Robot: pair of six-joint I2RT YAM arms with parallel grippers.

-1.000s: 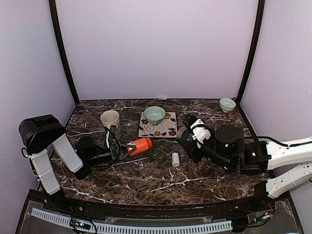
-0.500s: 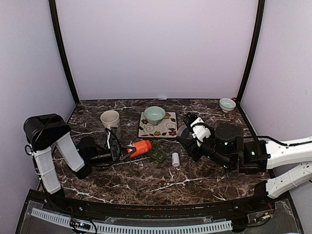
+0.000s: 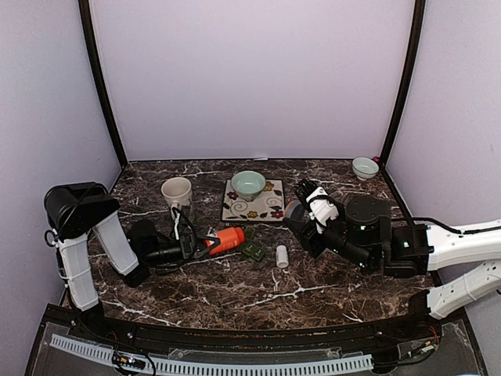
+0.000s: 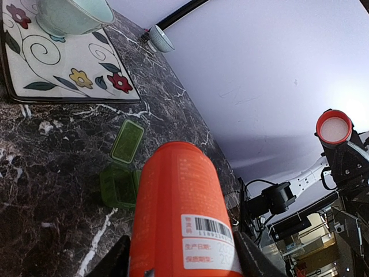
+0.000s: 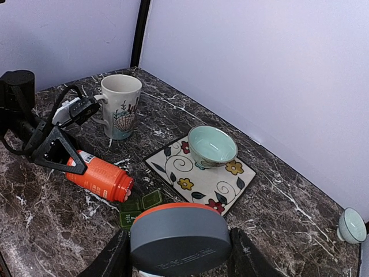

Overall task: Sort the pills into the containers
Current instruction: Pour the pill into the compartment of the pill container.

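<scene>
Two clenched pincers: your left gripper [image 3: 205, 239] grips the orange bottle [image 3: 227, 237], whose long axis aims at the pill box [image 3: 252, 251] just beyond the bottle's tip; your right gripper [image 3: 301, 218], farther off, clamps a grey disc [image 5: 180, 236].

The pill box [image 5: 149, 200] is partly hidden behind the grey disc [image 5: 180, 235] in the right wrist view, its contents are too small to be told, and the orange bottle [image 4: 179, 213] is cut off by the left wrist view's lower edge.
</scene>
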